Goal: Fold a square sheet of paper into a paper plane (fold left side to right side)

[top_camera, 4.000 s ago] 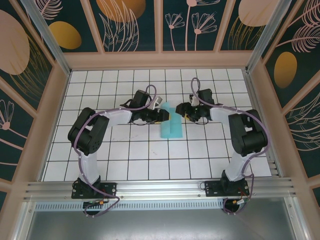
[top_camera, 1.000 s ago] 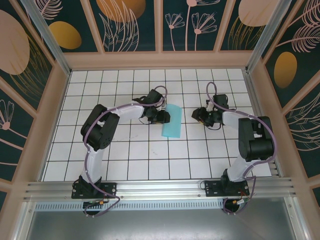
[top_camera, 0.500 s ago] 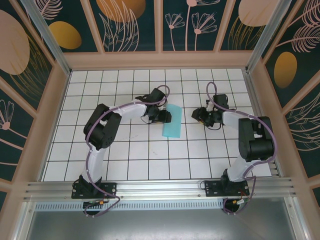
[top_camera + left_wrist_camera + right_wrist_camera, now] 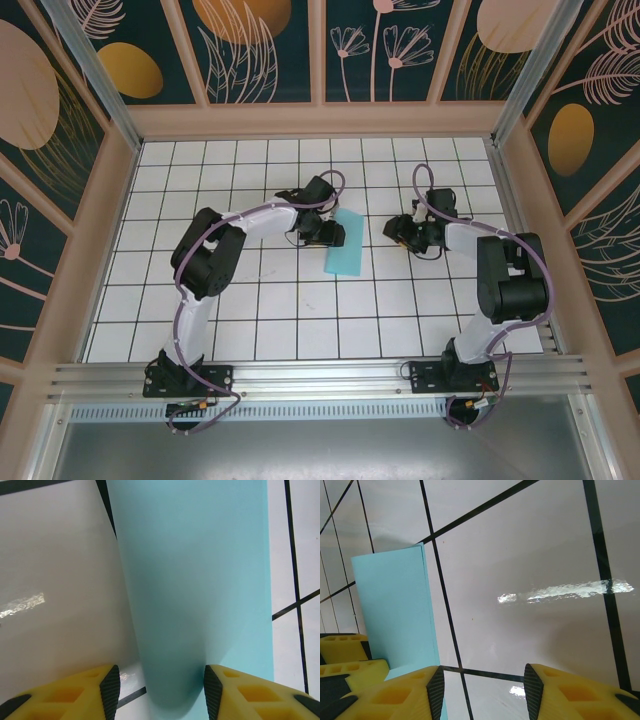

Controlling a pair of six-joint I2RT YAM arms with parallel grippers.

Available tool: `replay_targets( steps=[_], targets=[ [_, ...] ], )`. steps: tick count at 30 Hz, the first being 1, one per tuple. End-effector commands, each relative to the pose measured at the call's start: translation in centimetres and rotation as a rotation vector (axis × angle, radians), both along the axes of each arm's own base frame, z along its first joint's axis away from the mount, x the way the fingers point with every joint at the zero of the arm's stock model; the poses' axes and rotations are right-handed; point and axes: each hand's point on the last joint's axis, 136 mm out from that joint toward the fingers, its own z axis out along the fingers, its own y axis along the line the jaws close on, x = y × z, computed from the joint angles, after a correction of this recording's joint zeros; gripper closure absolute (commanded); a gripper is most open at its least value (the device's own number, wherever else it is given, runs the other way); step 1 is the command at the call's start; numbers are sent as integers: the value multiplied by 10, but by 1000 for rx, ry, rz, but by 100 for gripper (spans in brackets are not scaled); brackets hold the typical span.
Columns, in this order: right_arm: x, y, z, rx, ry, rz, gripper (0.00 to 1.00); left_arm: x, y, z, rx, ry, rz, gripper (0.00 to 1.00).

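Top external: the square sheet of paper [image 4: 346,245] lies on the gridded table [image 4: 300,310] as a narrow turquoise rectangle, so the left-to-right half fold looks done. The left gripper [image 4: 331,233] sits at the sheet's left long edge. The right gripper [image 4: 398,232] is well apart, to the sheet's right. No pointed shape yet, so I judge the corner folds and wings are all left.

Left wrist: the sheet [image 4: 200,580] runs away from the camera. Its left edge is rounded and shadowed, so the crease probably needs pressing. Jaws are spread, with that soft edge lying in the gap and no pinch visible.

Right wrist: the sheet [image 4: 395,605] is left of the right gripper [image 4: 482,695], with 2 layers showing at its far corner. The left arm's yellow fingers [image 4: 340,647] are at its left long edge. Right jaws are spread over bare tile, holding nothing.
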Motion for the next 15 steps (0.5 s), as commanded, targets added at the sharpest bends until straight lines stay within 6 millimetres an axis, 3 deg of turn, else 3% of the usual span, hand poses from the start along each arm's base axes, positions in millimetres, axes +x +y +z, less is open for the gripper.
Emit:
replay_targets(
  steps=[1, 15],
  targets=[
    [-4, 2, 5, 12, -13, 24, 51, -12, -12, -18, 8, 33, -53, 49],
    [-5, 12, 5, 33, -8, 43, 51, -9, -14, -24, 17, 46, -41, 48]
  ],
)
